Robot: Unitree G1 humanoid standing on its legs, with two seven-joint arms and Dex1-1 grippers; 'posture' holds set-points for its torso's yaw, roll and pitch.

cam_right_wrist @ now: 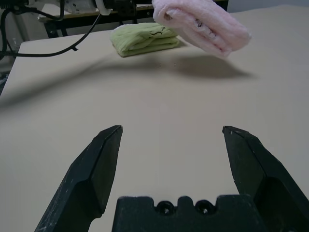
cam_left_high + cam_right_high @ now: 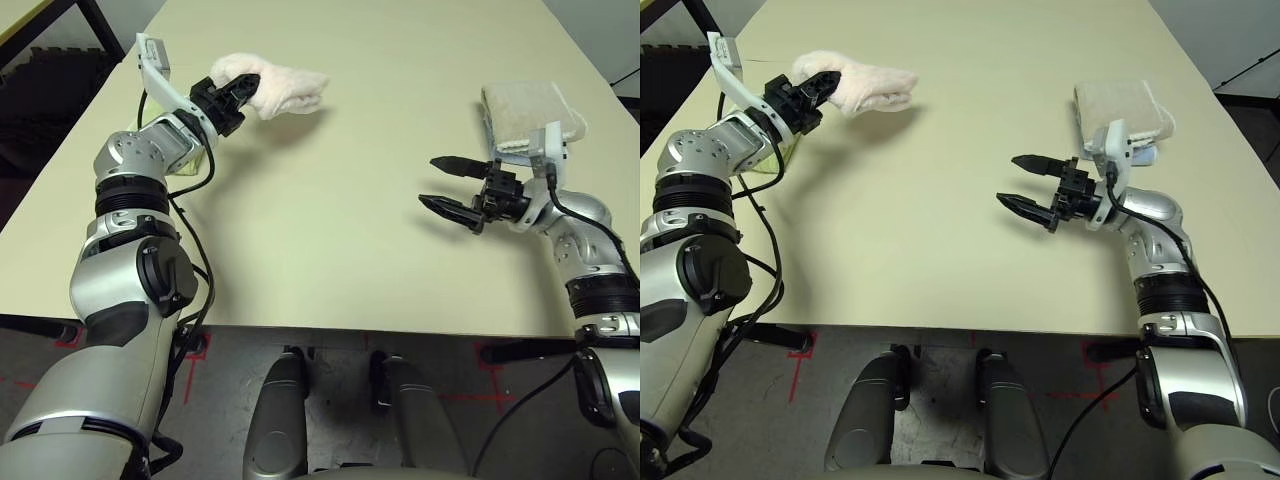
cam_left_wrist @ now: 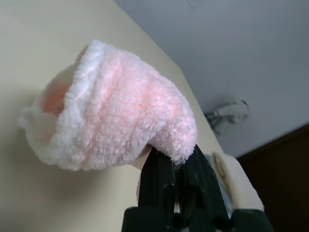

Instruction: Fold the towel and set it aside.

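The left gripper is pinched tight on the pink towel. Its two black fingers are close together, with a bit of the fluffy cloth squeezed at their tips. The towel is bunched up and folded over, and it hangs in the air above the table, over on the robot's left side. It makes a shadow on the table under it.

The right gripper is wide open. Its two fingers are far apart, with nothing between them, and it is over the right part of the table. It does not touch any towel with its tips.

A green towel lies folded on the table near the left arm. A beige towel sits on a blue one on the robot's right side, near the right arm.
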